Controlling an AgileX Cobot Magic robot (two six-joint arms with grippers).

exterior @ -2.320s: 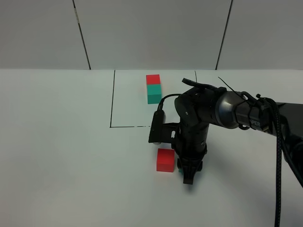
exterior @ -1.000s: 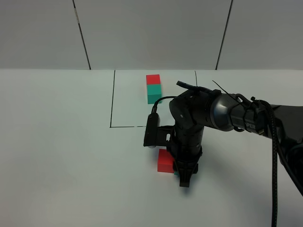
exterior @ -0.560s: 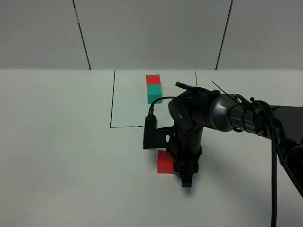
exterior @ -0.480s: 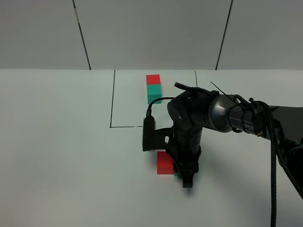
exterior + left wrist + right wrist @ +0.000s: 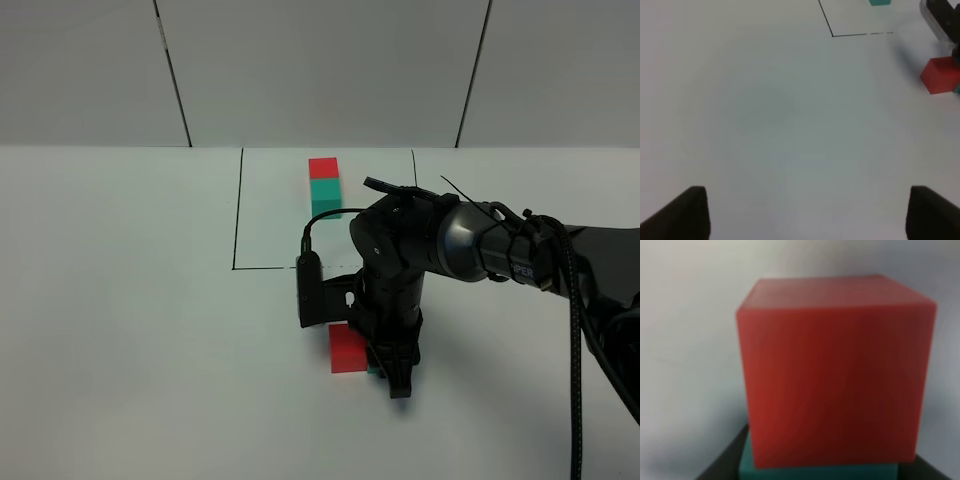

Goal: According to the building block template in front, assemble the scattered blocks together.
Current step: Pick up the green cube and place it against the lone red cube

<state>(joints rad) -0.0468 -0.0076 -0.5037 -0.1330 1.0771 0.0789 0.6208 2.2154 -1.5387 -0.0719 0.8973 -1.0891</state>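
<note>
The building block template, a red cube (image 5: 323,167) joined to a teal cube (image 5: 325,197), lies at the back inside a black outline. Of the scattered blocks, the red cube (image 5: 348,348) (image 5: 940,75) rests on the white table. The teal cube (image 5: 372,369) (image 5: 817,471) touches its right side and is mostly hidden. My right gripper (image 5: 398,382) (image 5: 820,472) points down, shut on the teal cube. In the right wrist view the red cube (image 5: 835,375) fills the frame directly ahead of the teal one. My left gripper (image 5: 812,215) is open and holds nothing, far to the left of the blocks.
A thin black outline (image 5: 240,215) marks a rectangle on the white table (image 5: 130,320) around the template. The right arm (image 5: 470,240) reaches in from the right, with its wrist camera (image 5: 308,290) hanging just behind the red cube.
My right gripper has edged left and slightly nearer with the teal cube, pressing it against the red cube, which slid a little. The left gripper has stayed still.
</note>
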